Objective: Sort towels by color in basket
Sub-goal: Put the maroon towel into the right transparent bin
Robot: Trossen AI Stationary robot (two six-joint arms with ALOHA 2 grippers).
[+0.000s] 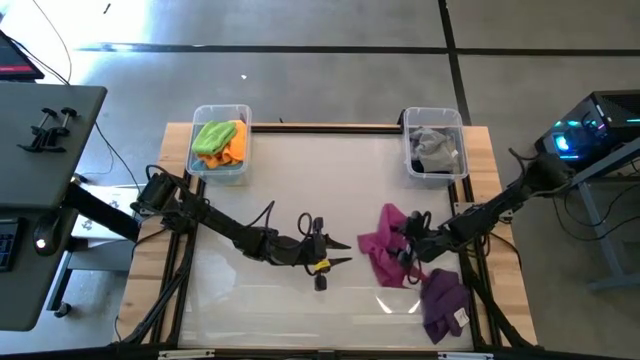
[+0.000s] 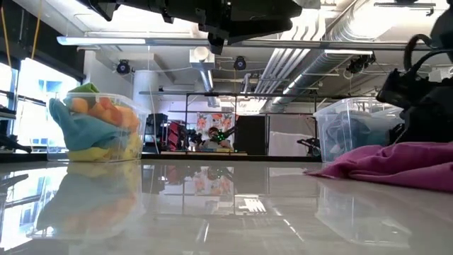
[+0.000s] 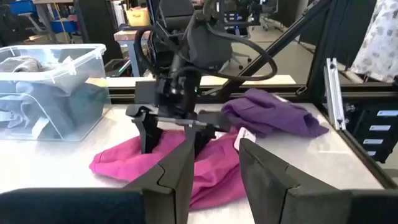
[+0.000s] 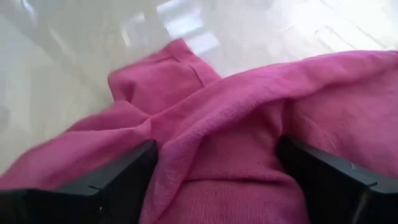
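At four o'clock on the counter [image 1: 300,170], the right gripper [image 4: 217,180] spreads its fingers wide astride the unsorted magenta towel [image 1: 385,245], purple towel [image 1: 443,300] beside; bins hold others, left gripper's [image 1: 338,254] fingers part-open, empty.

I see a glossy white table [image 1: 300,170] framed in wood. On it sit two clear bins [image 1: 219,144] [image 1: 435,146] at the far corners, a magenta towel [image 1: 384,250] right of center, and a purple towel [image 1: 442,301] nearer the front.
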